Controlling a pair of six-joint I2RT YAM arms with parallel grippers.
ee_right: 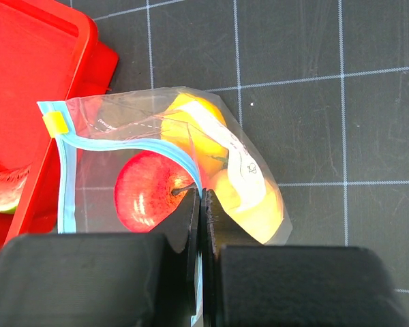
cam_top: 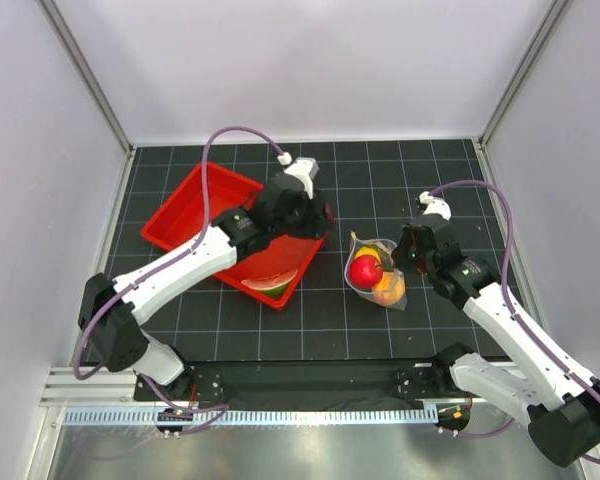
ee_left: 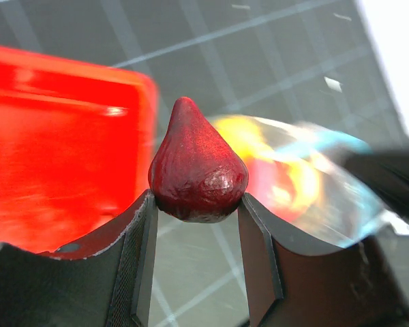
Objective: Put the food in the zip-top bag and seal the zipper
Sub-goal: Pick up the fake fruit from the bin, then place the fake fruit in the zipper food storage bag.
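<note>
The zip-top bag lies right of the tray with its mouth held open. Inside it are the red apple, the yellow lemon and the orange ball. My right gripper is shut on the bag's upper mouth edge, on the teal-blue zipper. My left gripper is shut on a small dark red fruit and holds it above the tray's right corner, just left of the blurred bag. The watermelon wedge lies in the tray.
The red plastic tray sits at the left centre of the dark gridded mat, and its corner shows in the right wrist view. White walls enclose the back and both sides.
</note>
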